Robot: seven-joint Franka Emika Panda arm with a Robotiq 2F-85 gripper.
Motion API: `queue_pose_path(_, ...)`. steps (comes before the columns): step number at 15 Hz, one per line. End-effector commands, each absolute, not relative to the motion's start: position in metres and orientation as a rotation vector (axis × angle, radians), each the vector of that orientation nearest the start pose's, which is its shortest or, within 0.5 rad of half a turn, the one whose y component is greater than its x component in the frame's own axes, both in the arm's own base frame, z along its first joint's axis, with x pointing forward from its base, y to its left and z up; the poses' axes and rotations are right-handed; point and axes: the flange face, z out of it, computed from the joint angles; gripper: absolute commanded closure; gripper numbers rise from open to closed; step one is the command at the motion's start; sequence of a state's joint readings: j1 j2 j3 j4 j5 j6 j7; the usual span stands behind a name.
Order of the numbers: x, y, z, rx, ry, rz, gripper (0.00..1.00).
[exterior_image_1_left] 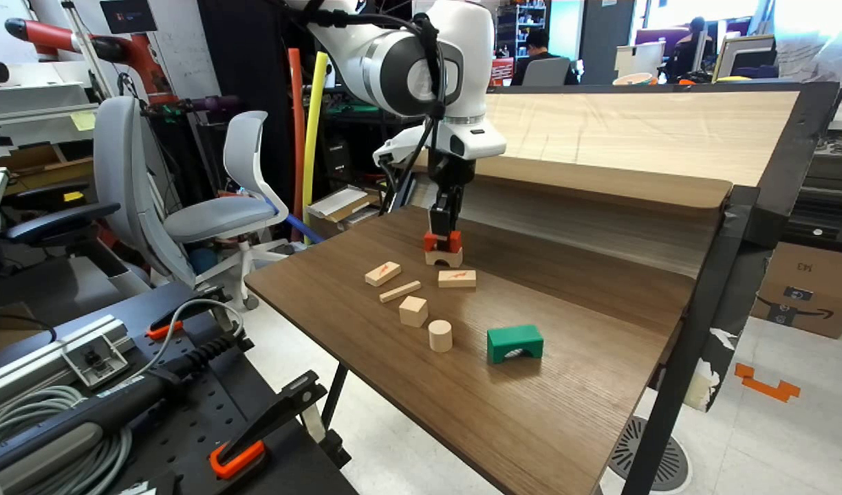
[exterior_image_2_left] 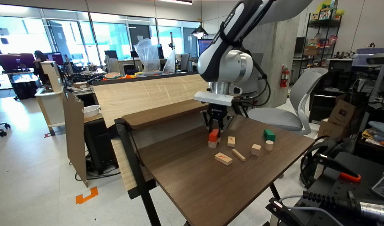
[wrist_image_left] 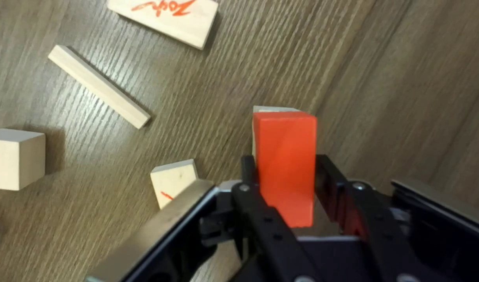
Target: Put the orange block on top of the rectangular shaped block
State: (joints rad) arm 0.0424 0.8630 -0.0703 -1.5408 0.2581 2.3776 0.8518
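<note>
The orange block [wrist_image_left: 285,168] sits between the fingers of my gripper [wrist_image_left: 286,168], which press on its two long sides. In both exterior views the orange block [exterior_image_1_left: 430,242] [exterior_image_2_left: 214,135] is directly over a pale wooden arch block [exterior_image_1_left: 444,258] [exterior_image_2_left: 213,144], with no gap visible. Most of the arch is hidden under it in the wrist view. Two pale oblong wood bars with orange marks lie on the table: a near bar [exterior_image_1_left: 457,278] beside the arch and a farther bar [exterior_image_1_left: 382,273] [wrist_image_left: 167,17]. I cannot tell which is the rectangular block.
A thin wood stick [exterior_image_1_left: 400,291], a wood cube [exterior_image_1_left: 413,311], a wood cylinder [exterior_image_1_left: 440,336] and a green arch block [exterior_image_1_left: 514,343] stand or lie on the brown table [exterior_image_1_left: 572,419]. A raised wooden shelf [exterior_image_1_left: 600,179] runs along the table's back.
</note>
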Motion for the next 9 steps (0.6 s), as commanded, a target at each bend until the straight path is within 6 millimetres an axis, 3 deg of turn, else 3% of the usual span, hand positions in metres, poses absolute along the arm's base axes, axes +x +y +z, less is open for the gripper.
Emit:
queue_pose_path(1, 0.701, -0.012, 0.138, -2.667, 1.477, 0.104, 0.27)
queue_pose_path(5, 0.7, -0.011, 0.143, -2.674, 1.443, 0.088, 0.01)
queue_pose_path(9, 0.698, -0.012, 0.159, -2.701, 1.372, 0.039, 0.0)
